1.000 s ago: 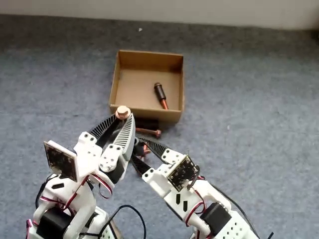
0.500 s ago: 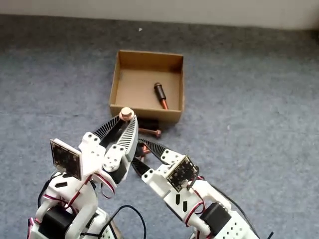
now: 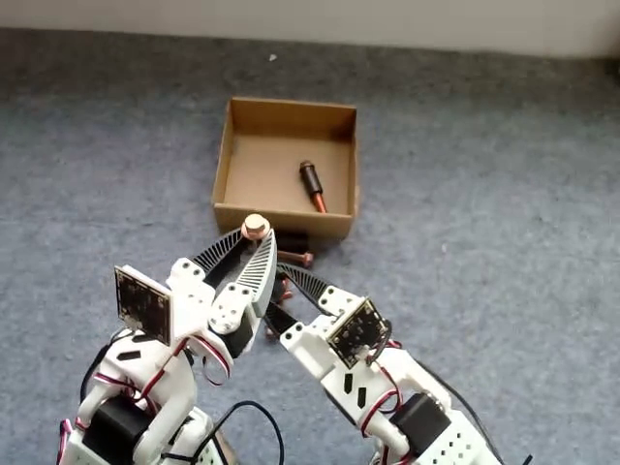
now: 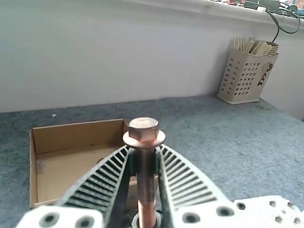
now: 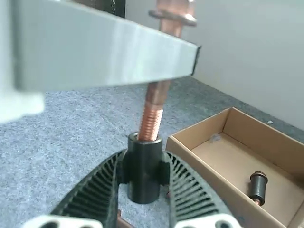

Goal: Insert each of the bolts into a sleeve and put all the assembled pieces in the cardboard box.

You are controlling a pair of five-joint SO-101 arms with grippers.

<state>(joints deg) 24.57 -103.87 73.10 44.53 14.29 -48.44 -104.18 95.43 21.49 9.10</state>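
Note:
My left gripper (image 3: 254, 242) is shut on a copper bolt (image 3: 256, 227), held upright with its flanged head above the fingertips (image 4: 144, 137). My right gripper (image 3: 277, 296) sits just beside and below it, shut on a black sleeve (image 5: 142, 172). In the right wrist view the bolt's threaded end (image 5: 153, 121) stands in the sleeve's top opening. The cardboard box (image 3: 225, 155) lies just beyond both grippers. Inside it rests one assembled piece (image 3: 312, 184), a bolt in a sleeve, also seen from the right wrist (image 5: 258, 186).
A loose copper bolt (image 3: 295, 258) and a black sleeve (image 3: 291, 239) lie on the grey carpet against the box's near wall. A beige slotted basket (image 4: 247, 71) stands far off by the white wall.
My left gripper has lowered the bolt slightly toward the sleeve. The right arm has barely moved.

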